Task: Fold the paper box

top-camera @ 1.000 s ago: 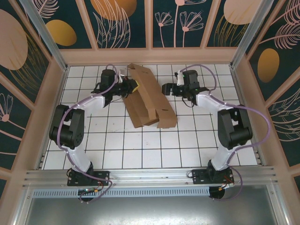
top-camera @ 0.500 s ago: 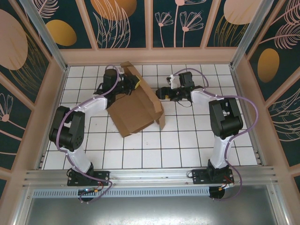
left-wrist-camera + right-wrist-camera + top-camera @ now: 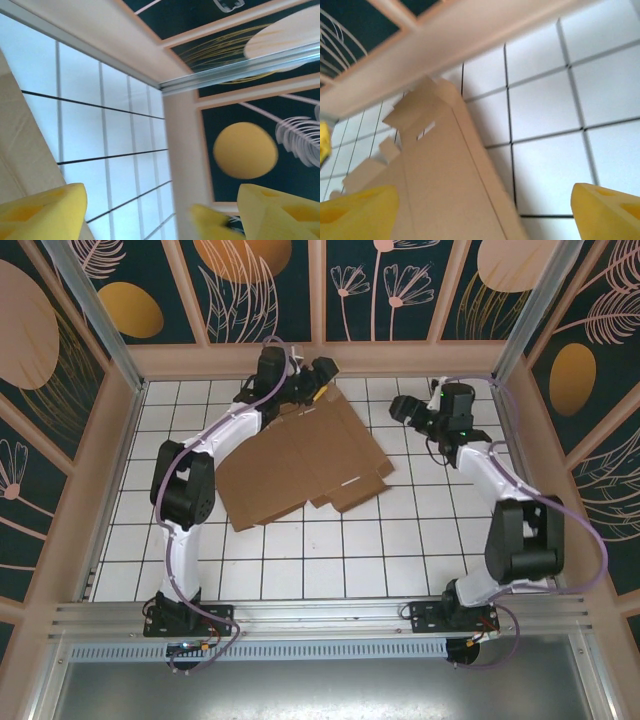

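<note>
1. Evidently an early step is in hand. The plain brown corrugated cardboard paper box (image 3: 300, 465), a die-cut sheet with flaps and creases, is spread nearly flat on the white tiled tabletop (image 3: 400, 550). It lies left of centre toward the far side, and no wall has been raised.
2. The left hand (image 3: 322, 380) is held over the sheet's far corner, close to the far wall. In the left wrist view its yellow fingers (image 3: 45, 215) are seen wide apart with nothing between them.
3. The right hand (image 3: 403, 408) is held to the right of the sheet, apart from it. Its yellow pads (image 3: 355, 212) are spread wide and empty, and the sheet's flaps are seen ahead of them.
4. Next, a side panel would probably have to be pinched at an edge and turned up along its crease while the base is pinned by the other hand. A flat sheet offers little to grip, so a slightly lifted flap would likely be preferred.
5. A second ago the sheet was bunched and partly raised between the two hands. Since then it has been let go and laid open, the left arm has been stretched farther, and the right hand has been drawn back rightward.
</note>
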